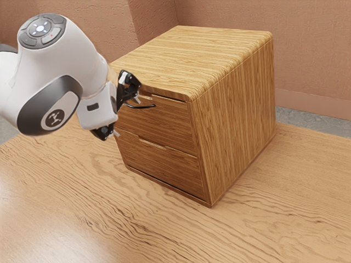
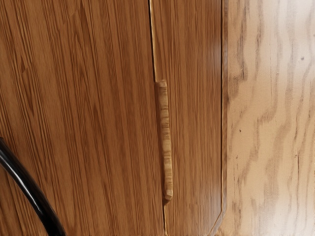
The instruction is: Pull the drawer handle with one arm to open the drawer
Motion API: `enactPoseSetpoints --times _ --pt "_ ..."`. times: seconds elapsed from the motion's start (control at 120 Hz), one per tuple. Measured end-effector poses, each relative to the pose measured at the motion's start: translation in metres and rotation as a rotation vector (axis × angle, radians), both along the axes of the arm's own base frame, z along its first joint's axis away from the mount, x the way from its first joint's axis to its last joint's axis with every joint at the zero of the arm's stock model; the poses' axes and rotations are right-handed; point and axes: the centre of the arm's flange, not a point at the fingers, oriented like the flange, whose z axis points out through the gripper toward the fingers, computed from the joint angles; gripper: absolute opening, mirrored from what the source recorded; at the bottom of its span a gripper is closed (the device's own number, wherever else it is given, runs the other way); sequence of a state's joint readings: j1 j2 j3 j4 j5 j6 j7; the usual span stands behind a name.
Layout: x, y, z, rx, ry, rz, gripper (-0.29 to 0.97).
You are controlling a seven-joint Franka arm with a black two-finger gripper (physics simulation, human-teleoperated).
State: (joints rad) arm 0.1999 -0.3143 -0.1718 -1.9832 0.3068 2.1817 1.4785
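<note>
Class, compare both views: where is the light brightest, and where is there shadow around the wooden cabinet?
Exterior view: the cabinet is brightest on top, its drawer fronts are darker, and a thin shadow lines its base. Wrist view: the table shows pale and bright beside the darker drawer fronts.

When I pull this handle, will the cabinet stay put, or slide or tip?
Tipping seems unlikely: the cabinet is squat, broad-based, flat on the table. Sliding is possible: the table looks smooth, and nothing visibly anchors it. The thin black handle at the gripper looks rigid, not floppy.
</note>
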Motion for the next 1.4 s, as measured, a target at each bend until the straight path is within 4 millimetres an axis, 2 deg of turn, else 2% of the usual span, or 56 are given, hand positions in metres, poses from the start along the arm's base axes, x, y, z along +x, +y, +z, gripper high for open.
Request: enactPoseSetpoints --times 0.767,0.883,1.1,1.15,1.2,1.25,1.275,1.292,1.308,1.35,1.375,1.4 --pt "0.007 0.004 -0.015 -0.008 0.025 0.009 0.70" --pt "0.009 0.003 -0.017 -0.010 0.026 0.006 0.67" --pt "0.006 0.003 -0.019 -0.008 0.030 0.008 0.68" --pt "0.000 0.002 -0.019 -0.006 0.031 0.010 0.66" --pt "-0.015 0.008 -0.019 -0.003 0.029 0.025 0.70" --pt "-0.045 0.022 -0.017 -0.003 0.017 0.058 0.66" --pt "-0.069 0.032 -0.015 -0.003 0.002 0.080 0.61" --pt "-0.086 0.039 -0.012 -0.006 -0.012 0.097 0.68" --pt "-0.106 0.045 -0.009 -0.011 -0.029 0.115 0.67" --pt "-0.172 0.062 0.010 -0.019 -0.109 0.182 0.67" --pt "-0.202 0.066 0.020 -0.018 -0.146 0.214 0.67" --pt "-0.221 0.058 0.035 -0.004 -0.180 0.224 0.66"
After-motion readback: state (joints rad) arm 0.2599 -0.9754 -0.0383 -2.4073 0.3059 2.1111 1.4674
